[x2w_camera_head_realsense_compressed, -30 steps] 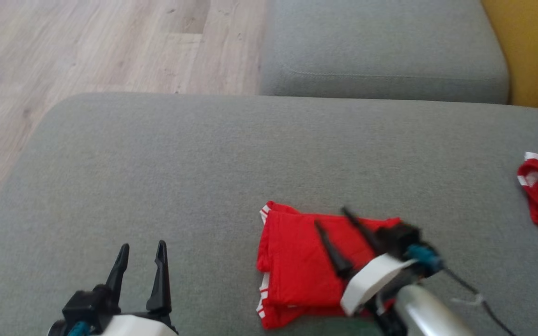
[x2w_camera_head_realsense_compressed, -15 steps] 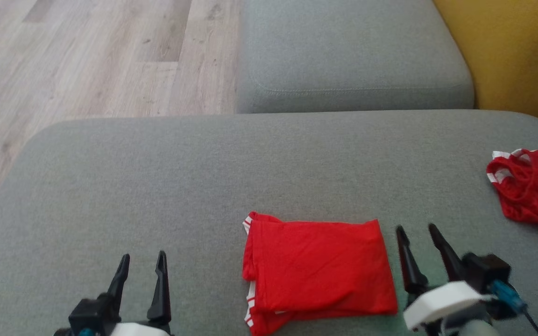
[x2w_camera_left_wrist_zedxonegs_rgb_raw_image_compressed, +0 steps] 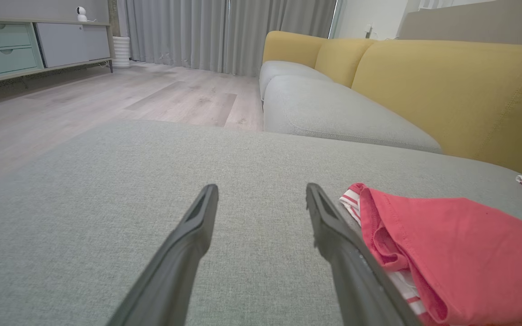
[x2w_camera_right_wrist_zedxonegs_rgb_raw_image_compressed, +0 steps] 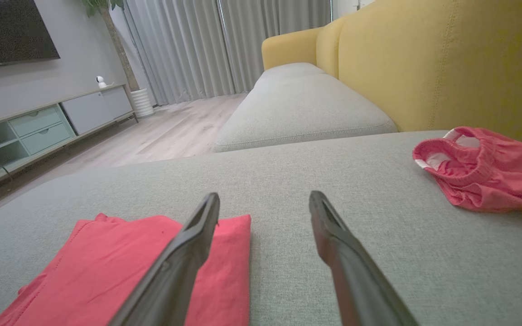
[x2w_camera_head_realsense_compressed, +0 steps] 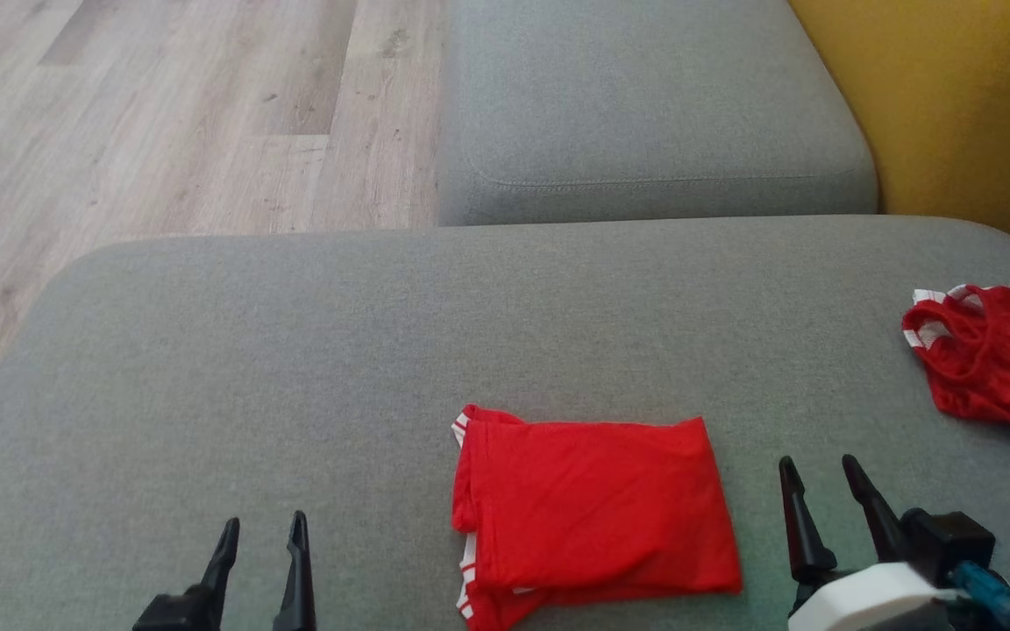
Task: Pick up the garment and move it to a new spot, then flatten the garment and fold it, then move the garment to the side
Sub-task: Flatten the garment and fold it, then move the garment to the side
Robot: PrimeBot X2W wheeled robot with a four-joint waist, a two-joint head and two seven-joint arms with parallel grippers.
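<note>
- Grey sofa cushion point(x2w_camera_head_realsense_compressed: 251, 350) is your work surface in the head view, with wooden floor point(x2w_camera_head_realsense_compressed: 163, 114) beyond it. You'll find the red garment point(x2w_camera_head_realsense_compressed: 593, 517) near the front edge, lying as a tidy folded rectangle between the left gripper point(x2w_camera_head_realsense_compressed: 265, 521) and the right gripper point(x2w_camera_head_realsense_compressed: 818, 461). Neither touches it, and both have their jaws spread with nothing between them. A second red piece point(x2w_camera_head_realsense_compressed: 987, 359) sits crumpled far off to the right.
- Left wrist view: your spread fingers point over bare cushion. The folded garment lies just beside the finger on that view's right, with striped trim showing at its edge.
- Right wrist view: the fingers stand apart. The garment's corner sits under the finger on that view's left; you cannot tell whether they touch. The crumpled piece lies well apart, near the yellow backrest point(x2w_camera_right_wrist_zedxonegs_rgb_raw_image_compressed: 447, 68).
- Judging from this, picking up, flattening and folding look done. What's left for you is moving the folded garment to the side.
</note>
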